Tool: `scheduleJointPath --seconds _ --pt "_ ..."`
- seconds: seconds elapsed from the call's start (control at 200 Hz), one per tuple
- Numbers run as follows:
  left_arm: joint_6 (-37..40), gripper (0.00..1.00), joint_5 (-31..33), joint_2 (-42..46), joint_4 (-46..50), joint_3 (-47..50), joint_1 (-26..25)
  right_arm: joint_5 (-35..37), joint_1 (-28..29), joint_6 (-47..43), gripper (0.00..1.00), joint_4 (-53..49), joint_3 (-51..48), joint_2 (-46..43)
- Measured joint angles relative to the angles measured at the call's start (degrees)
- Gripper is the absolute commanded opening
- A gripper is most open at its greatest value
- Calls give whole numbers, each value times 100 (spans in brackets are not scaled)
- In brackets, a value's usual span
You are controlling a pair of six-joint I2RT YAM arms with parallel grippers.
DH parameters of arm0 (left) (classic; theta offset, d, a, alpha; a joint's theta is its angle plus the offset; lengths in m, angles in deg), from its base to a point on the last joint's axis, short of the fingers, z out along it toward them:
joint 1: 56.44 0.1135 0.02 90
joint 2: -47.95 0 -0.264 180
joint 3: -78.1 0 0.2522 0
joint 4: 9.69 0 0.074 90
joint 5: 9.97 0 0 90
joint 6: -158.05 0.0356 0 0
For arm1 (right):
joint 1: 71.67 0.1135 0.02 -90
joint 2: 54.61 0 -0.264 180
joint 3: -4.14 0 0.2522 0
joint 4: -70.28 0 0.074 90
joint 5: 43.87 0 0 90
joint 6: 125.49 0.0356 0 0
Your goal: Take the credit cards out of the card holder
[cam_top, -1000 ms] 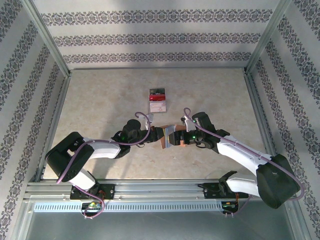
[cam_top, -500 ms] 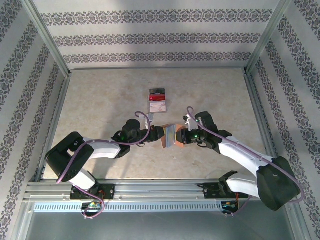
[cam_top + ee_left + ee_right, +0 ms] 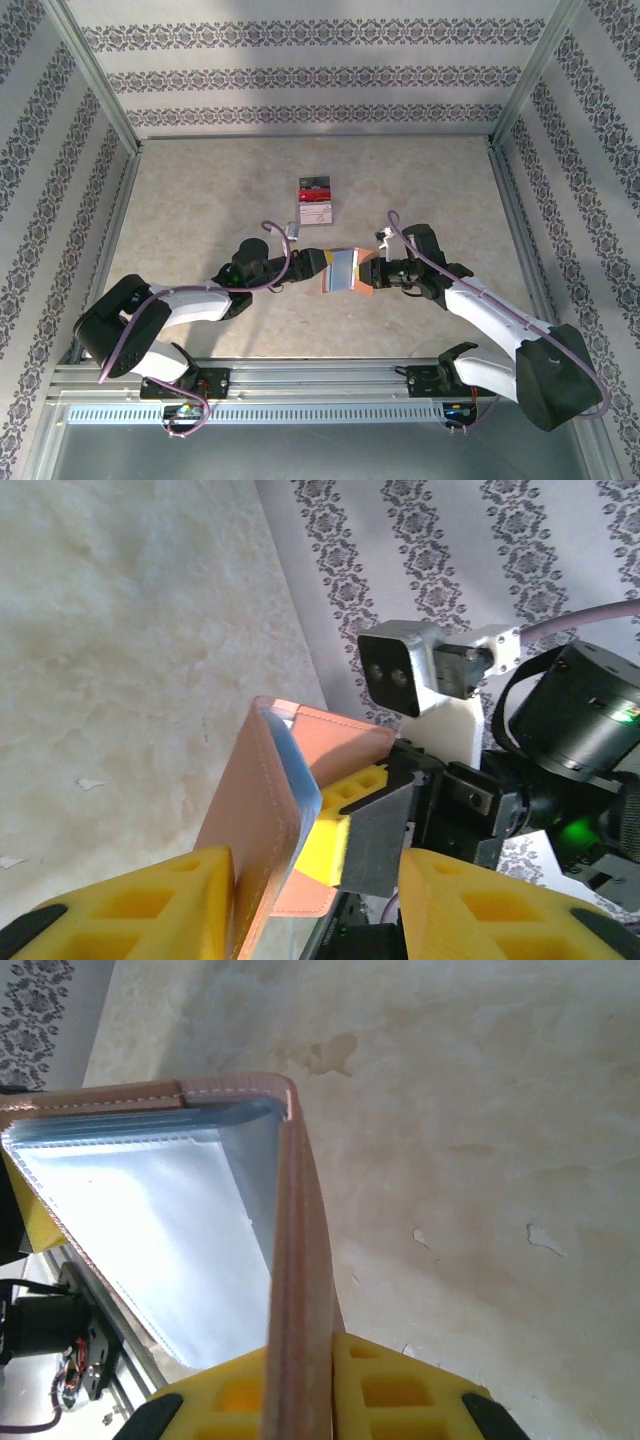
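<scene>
Right gripper: yellow pads pinched tight on one salmon flap of the card holder, which stands edge-on between them. Left gripper: jaws apart, straddling the opposite flap, which sits close to one finger. The holder is spread open between the two grippers over the middle of the table, grey-blue inside facing up; a small red, white and dark stack of credit cards lies well beyond it, toward the far wall.

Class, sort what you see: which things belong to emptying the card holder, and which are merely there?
Job: card holder, right gripper clamping it, open left gripper, card stack on the table.
Merely there: patterned walls, metal rail.
</scene>
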Motion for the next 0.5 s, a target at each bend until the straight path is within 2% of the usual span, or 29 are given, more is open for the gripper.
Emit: scheduleJointPath --seconds 0.18,0.5 --pt "-96 47 -166 -133 -341 7 0 -210 -50 116 0 26 -4 -2" --pt "-131 33 -212 -251 -396 7 2 -474 -262 197 0 146 -142 -2"
